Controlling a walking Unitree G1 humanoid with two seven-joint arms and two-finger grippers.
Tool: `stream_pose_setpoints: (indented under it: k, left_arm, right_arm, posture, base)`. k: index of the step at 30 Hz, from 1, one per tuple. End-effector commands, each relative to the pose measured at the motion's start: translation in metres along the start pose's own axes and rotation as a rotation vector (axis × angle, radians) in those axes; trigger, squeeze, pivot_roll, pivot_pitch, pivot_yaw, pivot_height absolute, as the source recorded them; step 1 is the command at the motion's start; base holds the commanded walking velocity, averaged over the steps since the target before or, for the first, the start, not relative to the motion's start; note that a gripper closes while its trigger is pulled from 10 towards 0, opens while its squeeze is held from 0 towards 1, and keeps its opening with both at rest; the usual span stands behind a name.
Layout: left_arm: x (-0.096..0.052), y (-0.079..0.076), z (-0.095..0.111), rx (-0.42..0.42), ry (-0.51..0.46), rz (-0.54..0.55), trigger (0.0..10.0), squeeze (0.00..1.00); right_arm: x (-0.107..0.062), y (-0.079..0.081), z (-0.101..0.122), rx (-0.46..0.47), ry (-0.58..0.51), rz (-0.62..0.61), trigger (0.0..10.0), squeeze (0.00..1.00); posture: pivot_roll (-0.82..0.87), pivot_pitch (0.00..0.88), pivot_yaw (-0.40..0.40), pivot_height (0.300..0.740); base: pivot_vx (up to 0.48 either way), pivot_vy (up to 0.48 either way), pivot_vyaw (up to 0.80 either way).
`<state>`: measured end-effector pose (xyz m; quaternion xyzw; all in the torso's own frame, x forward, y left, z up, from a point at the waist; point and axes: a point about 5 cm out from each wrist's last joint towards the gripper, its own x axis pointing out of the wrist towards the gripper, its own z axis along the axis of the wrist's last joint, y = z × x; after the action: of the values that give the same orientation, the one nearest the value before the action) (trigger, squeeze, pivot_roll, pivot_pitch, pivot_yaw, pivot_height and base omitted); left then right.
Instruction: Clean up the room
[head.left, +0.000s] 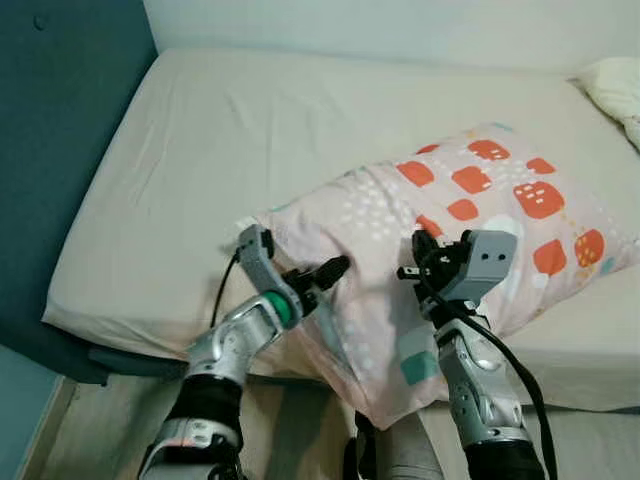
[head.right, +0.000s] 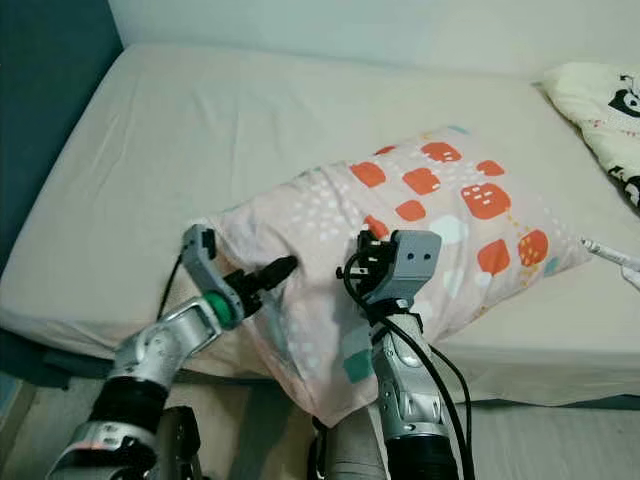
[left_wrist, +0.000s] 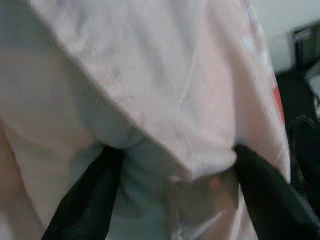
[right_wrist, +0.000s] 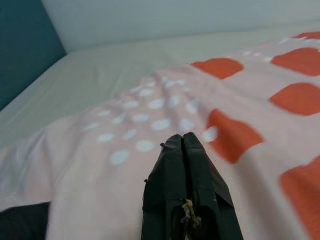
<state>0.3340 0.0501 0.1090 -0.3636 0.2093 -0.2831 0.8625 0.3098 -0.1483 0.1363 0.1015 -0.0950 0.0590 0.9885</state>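
The bed (head.left: 200, 160) is taking up most of the scene, a pale beige sheet running wide and smooth, with a dark teal wall (head.left: 60, 120) standing along the robot's left and a strip of wooden floor (head.left: 90, 430) peeking out below the mattress edge. Lying on the near half of the bed is the big pillow (head.left: 470, 220), pale pink, scattered with white dots on its left half and blocky orange-red patches on its right, one teal patch showing low down; its near corner is drooping off the mattress edge between the two arms. A second, cream pillow (head.right: 600, 100) with dark markings is sitting at the far right corner. Now the left gripper (left_wrist: 175, 165) is spread wide, its fingers (left_wrist: 85, 195) pressing into the pillow's left edge with fabric bunching between them. The right gripper (right_wrist: 183, 142) is resting on top of the pillow, fingers pinched together with no cloth between them, tips right by an orange patch.
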Motion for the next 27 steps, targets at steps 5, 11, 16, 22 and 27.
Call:
stream_pose_setpoints:
  k: [5,11,16,22,27]
  left_arm:
    - [0.024,-0.035,-0.029,-0.083,0.099,-0.211,10.0,0.00]
    - [0.036,-0.043,-0.037,-0.008,0.151,-0.214,10.0,0.00]
    - [0.048,-0.047,-0.031,0.019,0.110,-0.114,0.0,0.00]
    - [0.046,-0.042,-0.020,0.077,0.096,-0.069,0.0,0.00]
    - [0.041,-0.030,-0.009,0.155,0.077,-0.005,0.0,0.00]
  right_arm:
    - [-0.007,-0.001,-0.004,-0.006,0.019,-0.010,10.0,0.00]
    - [-0.009,-0.001,-0.004,-0.007,0.020,-0.015,10.0,0.00]
    - [-0.011,-0.003,-0.002,-0.008,0.016,-0.032,10.0,0.00]
    - [-0.011,-0.004,-0.002,-0.008,0.015,-0.040,10.0,0.00]
    - [-0.011,-0.004,-0.002,-0.006,0.014,-0.047,10.0,0.00]
  posture:
    - [-0.10,0.166,0.026,0.596]
    - [-0.12,0.165,0.037,0.596]
    - [-0.13,0.162,0.050,0.596]
    - [-0.11,0.167,0.055,0.596]
    - [-0.11,0.169,0.057,0.596]
  base:
    - [0.000,0.000,0.00]
    - [0.000,0.000,0.00]
    - [0.000,0.000,0.00]
    - [0.000,0.000,0.00]
    - [0.000,0.000,0.00]
